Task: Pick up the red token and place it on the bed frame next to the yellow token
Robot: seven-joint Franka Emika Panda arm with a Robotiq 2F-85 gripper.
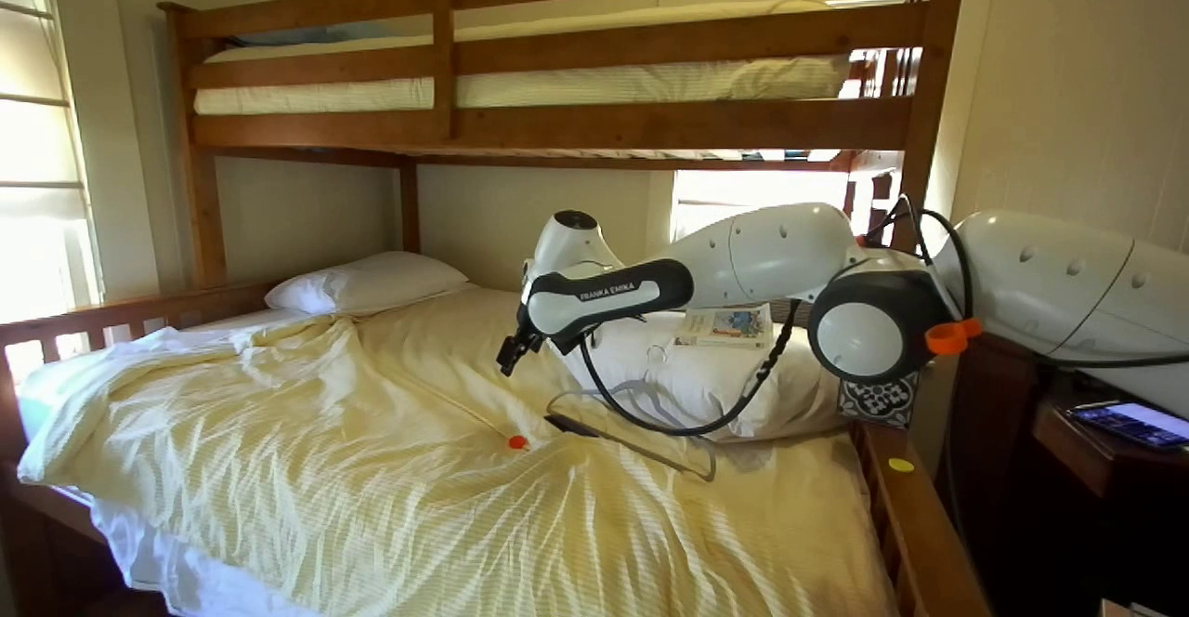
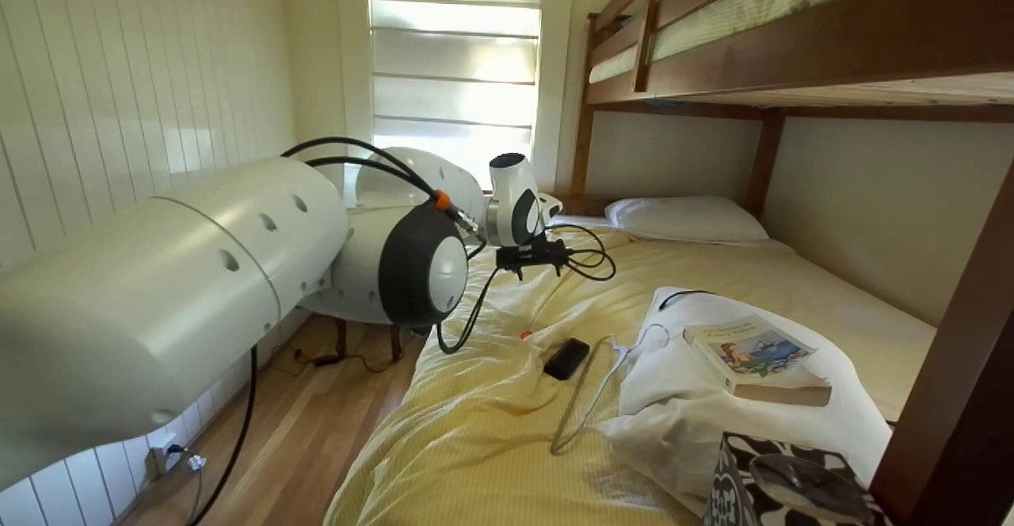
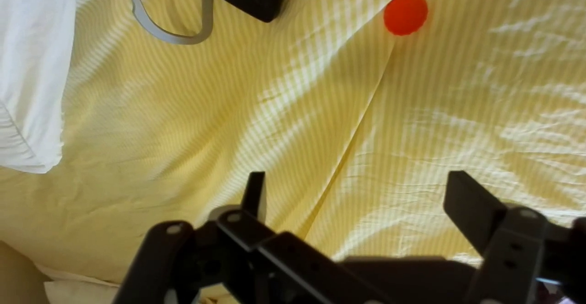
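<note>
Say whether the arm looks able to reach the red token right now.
Likely yes: the open gripper hangs above the yellow bedding, where the red token lies uncovered, nothing visible blocking the way.

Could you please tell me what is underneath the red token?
The red token lies on the yellow striped bedding, which shows around it in the wrist view; the patch directly beneath is covered by it.

Franka Emika Panda arm ran in from the left edge in an exterior view, bent at the dark-ringed elbow joint. Forearm lay roughly level past it in an exterior view. Wrist stood near upright. Robotiq gripper hung beneath, pointing down. Fingers were spread wide, tips about level in the wrist view.
</note>
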